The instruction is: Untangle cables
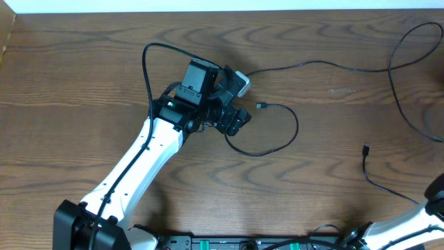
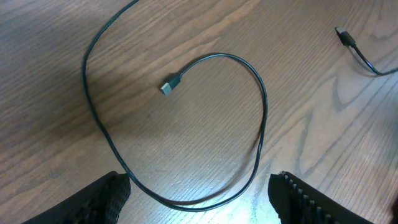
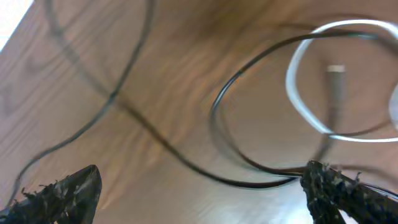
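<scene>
Left gripper [image 2: 200, 180]: fingers [image 2: 106, 200] spread wide, holding nothing. Black cable [image 2: 263, 106]: one loop on the wooden table [image 2: 323, 112], its lowest bend lying between the fingertips, its plug end [image 2: 168, 87] inside the loop, farther ahead. Right gripper [image 3: 202, 171]: fingers wide, clamping nothing. Blurred dark cable [image 3: 214, 118] curves between them. White cable [image 3: 297, 102] loops beyond the right-hand finger.

Setting, as I read it from my console: a robotics lab bench. Item: wood-grain table [image 1: 76, 62] filling every view; item: white-shelled left arm [image 1: 139, 163] and right arm [image 1: 416, 221] rising from the near edge; item: dark base rail [image 1: 229, 243] with green lights; item: thin black cables [image 1: 297, 127] lying loose on the boards.
</scene>
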